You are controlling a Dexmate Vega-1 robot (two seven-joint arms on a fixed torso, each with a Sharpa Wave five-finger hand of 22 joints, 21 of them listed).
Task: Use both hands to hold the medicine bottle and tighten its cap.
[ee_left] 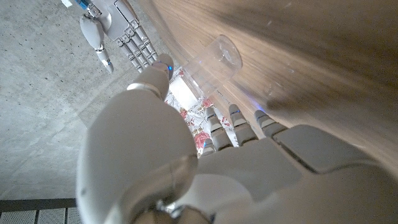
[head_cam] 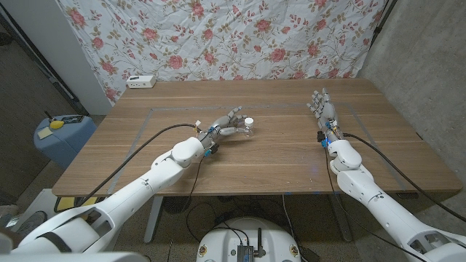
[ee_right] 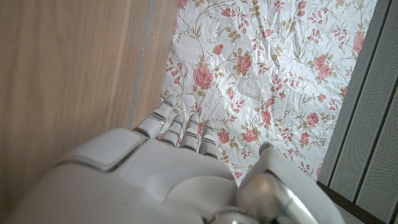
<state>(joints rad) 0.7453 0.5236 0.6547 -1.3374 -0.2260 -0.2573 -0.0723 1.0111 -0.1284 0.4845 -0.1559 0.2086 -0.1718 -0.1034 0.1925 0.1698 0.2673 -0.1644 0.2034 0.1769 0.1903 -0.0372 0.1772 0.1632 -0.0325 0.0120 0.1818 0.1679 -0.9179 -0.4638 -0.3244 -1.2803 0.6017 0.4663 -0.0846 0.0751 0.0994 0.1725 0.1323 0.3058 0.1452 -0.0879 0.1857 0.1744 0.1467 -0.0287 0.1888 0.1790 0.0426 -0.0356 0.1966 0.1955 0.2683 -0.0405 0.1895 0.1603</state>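
Going left to right: there's one blue bin with something yellow on it sitting on the floor off the bench's left edge, and one small white box sitting at the bench's far left corner, up against the flowered cloth.

The left robot hand is reaching out over the middle of the bench with its fingers spread toward the medicine bottle. In the left wrist view the bottle is sitting just past the fingertips, and the thumb is coming up beside it. It's looking like the fingers are near or just touching it rather than wrapped around it, but the head view is too small for me to be sure, so I honestly cannot tell if it's gripping yet.

There's just the one bottle, clear with a white cap. It looks to be standing upright on the bench, long axis vertical, cap pointing up, slightly left of the bench's middle.

The right robot hand is waiting well apart from the bottle, over on the right side of the bench, fingers straight, pointing toward the far edge, holding nothing. It's also showing in the left wrist view, and in the right wrist view its fingers are stretching toward the cloth.
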